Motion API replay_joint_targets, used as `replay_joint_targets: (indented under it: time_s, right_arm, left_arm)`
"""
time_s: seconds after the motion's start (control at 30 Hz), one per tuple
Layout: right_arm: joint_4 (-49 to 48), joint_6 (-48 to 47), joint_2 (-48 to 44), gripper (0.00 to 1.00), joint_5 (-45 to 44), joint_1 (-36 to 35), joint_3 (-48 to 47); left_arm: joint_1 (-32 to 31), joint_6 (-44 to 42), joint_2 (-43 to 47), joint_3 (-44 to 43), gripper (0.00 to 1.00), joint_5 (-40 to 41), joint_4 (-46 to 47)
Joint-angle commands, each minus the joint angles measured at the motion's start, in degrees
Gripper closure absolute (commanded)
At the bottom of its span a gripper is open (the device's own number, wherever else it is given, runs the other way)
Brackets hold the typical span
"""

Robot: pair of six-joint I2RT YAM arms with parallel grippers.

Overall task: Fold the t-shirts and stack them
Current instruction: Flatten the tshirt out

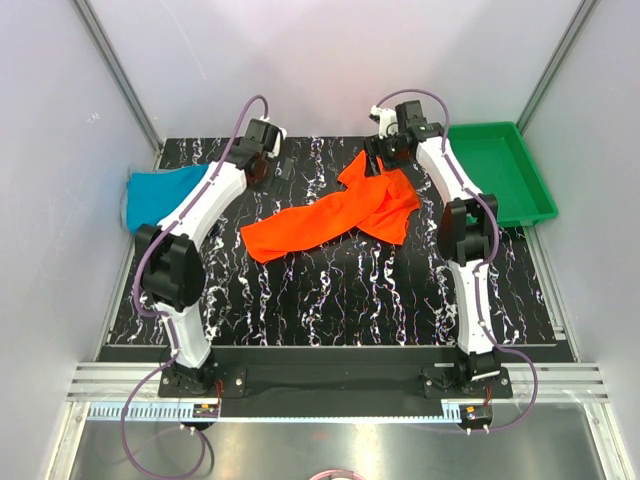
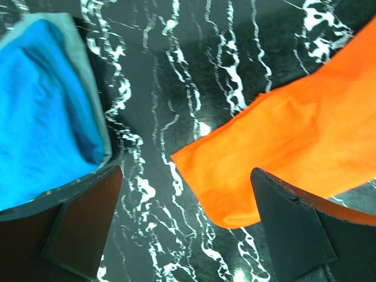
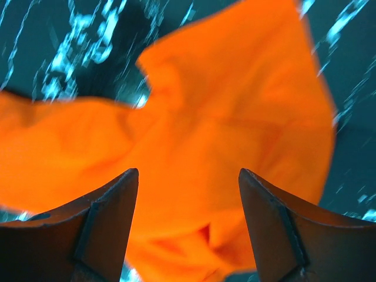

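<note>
Bench [image 1: 330, 300]: dark marbled top, arm bases bolted at its near edge.
Orange-red t-shirt [image 1: 330, 218]: mid-bench, crumpled and unfolded. Its long axis runs from near-left to far-right, and the fuller bunch lies at the far-right end.
Teal-blue t-shirt [image 1: 160, 192]: left edge of the bench, folded flat, partly hidden under the left arm, well apart from the orange one.
Left end effector [image 2: 185, 171]: far left of centre, jaws wide, nothing between them. Teal cloth lies to its left and the orange shirt's narrow end to its right, with bare bench beneath.
Right end effector [image 3: 188, 171]: far right of centre, jaws apart, nothing pinched, directly above the orange shirt's far-right bunch.
Green tray [image 1: 495, 165]: far-right corner.
Assessment: the right arm is nearer the orange shirt. The left arm would need to move only a short way nearward to reach the shirt's near-left end.
</note>
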State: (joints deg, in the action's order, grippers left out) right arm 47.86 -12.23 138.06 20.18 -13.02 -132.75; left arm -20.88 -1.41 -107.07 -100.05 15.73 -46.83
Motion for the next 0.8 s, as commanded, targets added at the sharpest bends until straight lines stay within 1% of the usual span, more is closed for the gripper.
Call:
replay_joint_targets:
  time_s: [0.0,0.1,0.17,0.23,0.3,0.37,0.43,0.53,0.6,0.67,0.77]
  right_arm:
    - [-5.66,0.63,4.92,0.23,-4.62,-0.26,-7.16]
    - [-6.81,0.63,7.57,0.23,-6.73,-0.26,-11.21]
    - [-7.25,1.41,10.29,0.20,-8.83,-0.17,-14.19]
    - [-7.78,1.94,12.93,0.20,-10.16,-0.17,-15.87]
    - [-7.78,2.65,14.77,0.20,-11.13,-0.17,-17.71]
    - [-7.87,3.43,15.40,0.19,-11.05,-0.17,-18.07]
    - [-7.69,3.79,15.40,0.19,-10.34,-0.25,-17.64]
    - [-7.78,4.14,15.22,0.19,-10.08,-0.17,-16.49]
    - [-8.13,4.14,15.40,0.19,-10.16,-0.17,-16.40]
    - [-8.83,4.23,15.66,0.19,-10.95,-0.17,-16.58]
    - [-10.32,4.49,16.54,0.19,-12.71,-0.25,-17.80]
  left_arm:
    - [1.98,1.23,1.86,0.99,0.01,-6.22,-0.28]
    - [3.04,1.32,0.55,0.74,0.01,-6.85,-0.72]
    - [5.06,1.23,-0.86,0.12,0.01,-8.86,-1.59]
    - [6.90,1.23,-2.00,0.21,0.02,-10.44,-1.95]
    - [8.57,0.89,-2.62,0.99,0.06,-12.73,-3.00]
    - [9.63,1.23,-3.58,1.52,0.09,-15.37,-4.05]
    - [11.47,2.80,-4.98,2.23,0.09,-19.66,-4.67]
    - [14.37,3.43,-6.92,3.98,0.09,-23.62,-4.85]
    - [15.86,3.52,-8.33,3.64,0.10,-24.25,-4.94]
    - [16.57,3.26,-9.91,2.94,0.14,-25.83,-5.03]
    - [17.28,4.13,-11.32,2.23,0.14,-26.18,-5.46]
